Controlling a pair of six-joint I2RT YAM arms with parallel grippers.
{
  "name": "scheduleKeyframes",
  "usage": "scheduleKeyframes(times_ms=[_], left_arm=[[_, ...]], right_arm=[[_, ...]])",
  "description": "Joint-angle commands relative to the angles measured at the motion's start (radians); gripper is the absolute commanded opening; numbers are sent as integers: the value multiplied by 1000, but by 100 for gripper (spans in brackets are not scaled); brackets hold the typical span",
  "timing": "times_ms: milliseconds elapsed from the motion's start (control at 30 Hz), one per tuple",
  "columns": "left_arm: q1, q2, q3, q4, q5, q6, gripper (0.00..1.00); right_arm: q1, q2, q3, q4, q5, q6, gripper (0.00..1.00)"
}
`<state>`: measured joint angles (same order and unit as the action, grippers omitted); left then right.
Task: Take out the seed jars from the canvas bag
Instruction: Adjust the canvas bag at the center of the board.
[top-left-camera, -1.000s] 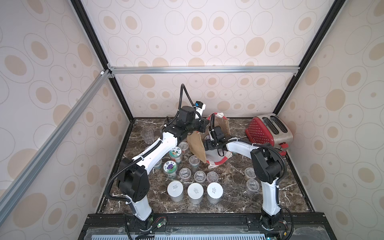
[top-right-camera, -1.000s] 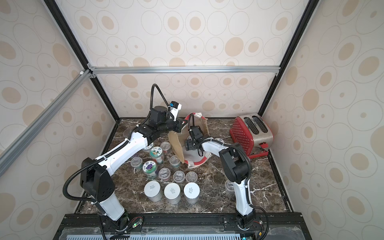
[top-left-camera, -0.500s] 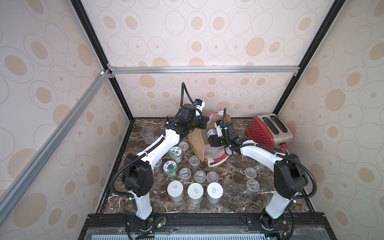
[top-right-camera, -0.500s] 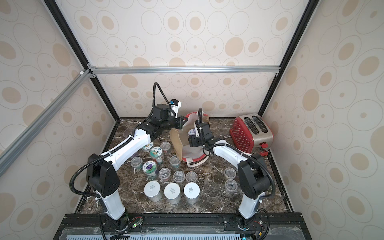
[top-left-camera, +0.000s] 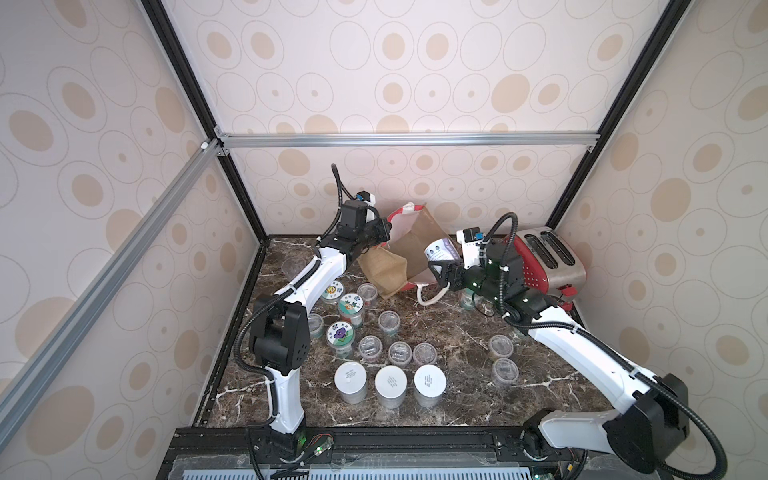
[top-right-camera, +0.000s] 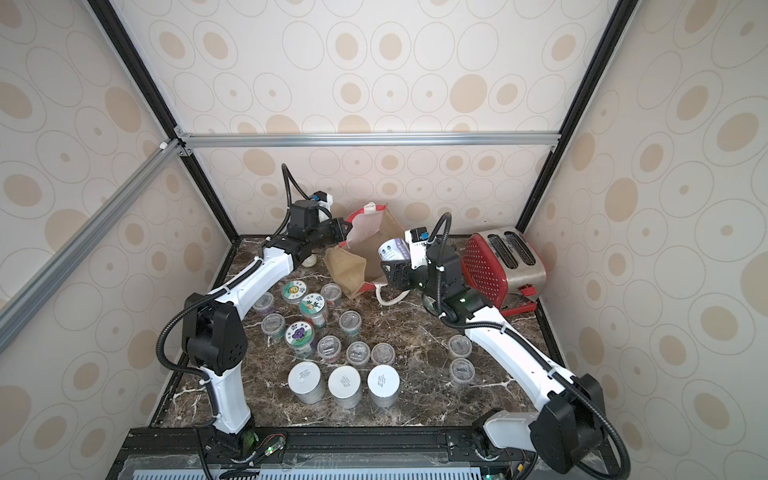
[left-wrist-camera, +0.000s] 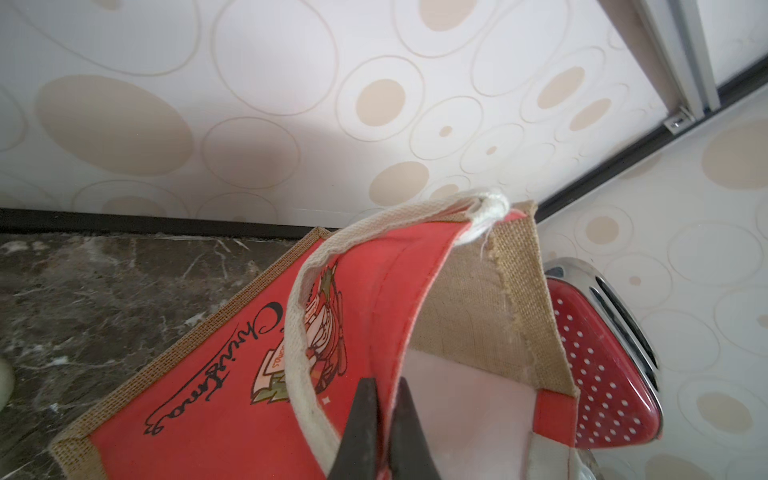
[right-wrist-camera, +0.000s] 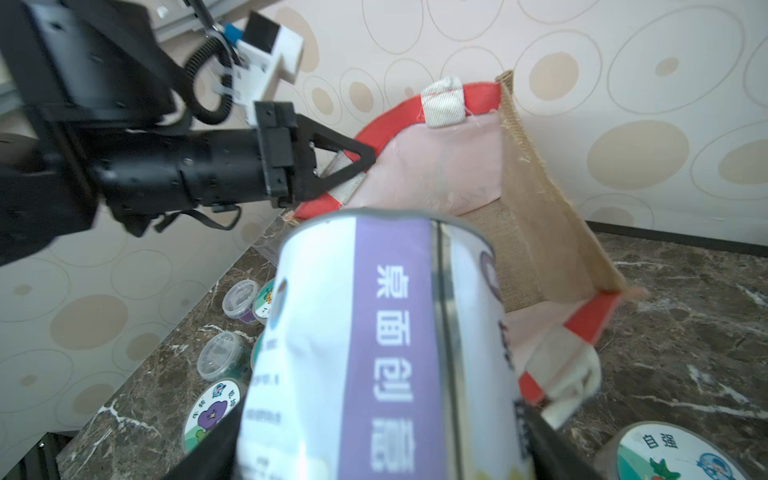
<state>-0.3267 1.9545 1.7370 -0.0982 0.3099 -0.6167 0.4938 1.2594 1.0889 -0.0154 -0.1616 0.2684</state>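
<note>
Here, the red rim of the canvas bag is pinched tight and held up by the left gripper at the back of the marble table. A tall purple-labelled seed jar is clamped, tilted, in the right gripper just outside the bag's mouth. The other seed jars are stood on the marble nearer the front.

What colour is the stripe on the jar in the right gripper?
Purple with white characters; the right wrist view shows the stripe best.
</note>
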Motion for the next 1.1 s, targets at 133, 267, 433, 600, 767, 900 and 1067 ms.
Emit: scheduleKeyframes(times_ms=[133, 267, 433, 600, 767, 900, 1067], left_arm=[[50, 104, 100, 7, 32, -126, 0], [52, 124, 131, -24, 41, -129, 33], [56, 53, 97, -40, 23, -95, 80], [54, -57, 53, -51, 20, -62, 99], [50, -200, -49, -53, 37, -24, 98], [42, -308, -160, 14, 205, -24, 98], [-25, -390, -301, 189, 510, -108, 98]], right_arm=[[-16, -83, -38, -8, -30, 0, 70], [-19, -101, -41, -13, -48, 1, 70], [-26, -127, -45, -38, -58, -14, 70], [-42, -150, -68, -49, -80, -26, 69], [-54, -178, -93, -59, -123, -52, 69], [-56, -199, -104, -67, -177, -85, 69], [-58, -217, -112, -78, -239, -120, 68]])
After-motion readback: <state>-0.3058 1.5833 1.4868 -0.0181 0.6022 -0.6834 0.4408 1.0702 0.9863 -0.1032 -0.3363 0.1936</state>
